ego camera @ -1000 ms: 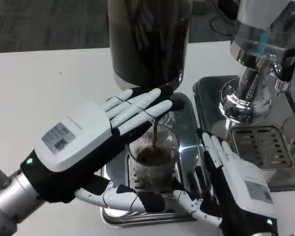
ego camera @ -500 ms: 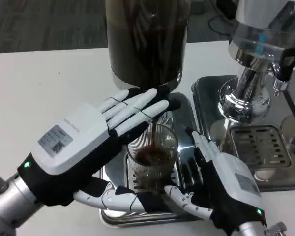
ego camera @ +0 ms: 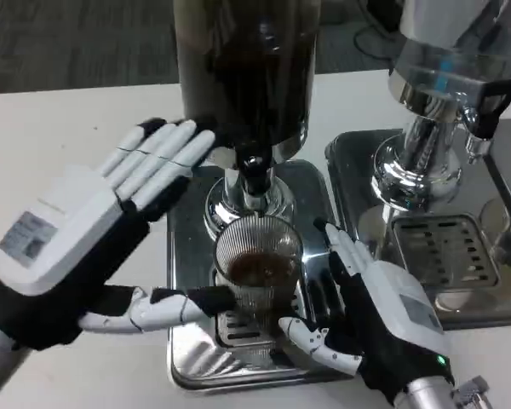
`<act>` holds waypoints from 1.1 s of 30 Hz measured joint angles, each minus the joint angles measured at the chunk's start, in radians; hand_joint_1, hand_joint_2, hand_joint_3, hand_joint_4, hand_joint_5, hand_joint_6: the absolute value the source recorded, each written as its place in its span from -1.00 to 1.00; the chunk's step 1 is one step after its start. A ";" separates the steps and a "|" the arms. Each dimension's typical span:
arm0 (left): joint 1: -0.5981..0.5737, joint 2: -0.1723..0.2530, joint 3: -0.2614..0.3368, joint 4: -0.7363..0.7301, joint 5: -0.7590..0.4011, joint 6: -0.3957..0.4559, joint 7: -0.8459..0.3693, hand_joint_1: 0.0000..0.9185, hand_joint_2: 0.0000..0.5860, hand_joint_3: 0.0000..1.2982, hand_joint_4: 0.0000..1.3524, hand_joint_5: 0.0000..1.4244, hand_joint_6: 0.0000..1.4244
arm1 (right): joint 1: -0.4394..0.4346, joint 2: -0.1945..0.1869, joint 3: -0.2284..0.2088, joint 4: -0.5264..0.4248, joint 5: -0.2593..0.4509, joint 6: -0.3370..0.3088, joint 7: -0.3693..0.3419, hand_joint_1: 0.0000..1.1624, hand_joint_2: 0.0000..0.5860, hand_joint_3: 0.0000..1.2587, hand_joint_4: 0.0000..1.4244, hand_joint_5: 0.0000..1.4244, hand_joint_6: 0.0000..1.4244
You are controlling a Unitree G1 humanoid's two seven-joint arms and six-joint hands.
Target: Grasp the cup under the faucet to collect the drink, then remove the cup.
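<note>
A ribbed clear cup point(ego camera: 258, 274) holding some dark drink stands on the steel drip tray point(ego camera: 187, 349), right under the black faucet point(ego camera: 254, 176) of the dark drink dispenser point(ego camera: 243, 68). No stream runs from the faucet. My left hand point(ego camera: 77, 234) hovers open to the left of the dispenser, fingers spread, and its thumb reaches to the cup's left side. My right hand point(ego camera: 375, 311) is just right of the cup, with its fingers stretched along the cup's wall and its thumb by the base. It does not plainly grip the cup.
A second steel dispenser point(ego camera: 434, 94) with its own grated drip tray point(ego camera: 447, 256) stands at the right, close behind my right hand. White table point(ego camera: 60, 128) stretches away to the left.
My left hand has pulled back to the left, off the faucet, and the pour has stopped. My right hand has edged closer to the cup. The view has shifted slightly.
</note>
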 measured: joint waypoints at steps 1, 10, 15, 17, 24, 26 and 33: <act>0.003 -0.007 0.020 0.005 -0.002 0.007 0.016 -1.00 -0.47 -1.00 -1.00 -1.00 -1.00 | -0.002 -0.001 0.000 0.000 0.000 0.000 0.007 -0.23 -0.10 -1.00 -1.00 -1.00 -0.87; 0.090 -0.070 0.144 0.040 -0.036 0.014 0.102 -1.00 -0.43 -1.00 -1.00 -1.00 -1.00 | -0.013 0.005 0.000 0.005 0.023 0.000 0.031 -0.23 -0.15 -1.00 -1.00 -1.00 -0.90; 0.141 -0.087 0.207 0.127 -0.088 0.012 0.137 -1.00 -0.42 -1.00 -1.00 -1.00 -1.00 | -0.020 0.009 -0.005 0.006 0.067 -0.005 0.043 -0.20 -0.20 -1.00 -1.00 -1.00 -0.91; 0.156 -0.093 0.214 0.146 -0.088 0.011 0.141 -1.00 -0.42 -1.00 -1.00 -0.99 -1.00 | -0.024 0.014 -0.008 0.009 0.089 -0.008 0.048 -0.16 -0.21 -1.00 -1.00 -1.00 -0.91; 0.209 -0.096 0.244 0.311 -0.083 -0.007 0.204 -1.00 -0.41 -0.98 -1.00 -0.97 -1.00 | -0.045 0.038 -0.024 0.036 0.168 -0.011 0.052 -0.09 -0.23 -1.00 -1.00 -1.00 -0.91; 0.211 -0.095 0.241 0.361 -0.077 -0.011 0.222 -1.00 -0.41 -0.98 -1.00 -0.97 -1.00 | -0.046 0.037 -0.021 0.036 0.171 -0.012 0.053 -0.06 -0.22 -1.00 -1.00 -1.00 -0.91; 0.201 -0.092 0.186 0.521 -0.043 -0.018 0.245 -1.00 -0.40 -0.96 -1.00 -0.95 -1.00 | -0.023 0.034 -0.024 0.007 0.195 -0.024 0.063 -0.02 -0.26 -1.00 -1.00 -1.00 -0.91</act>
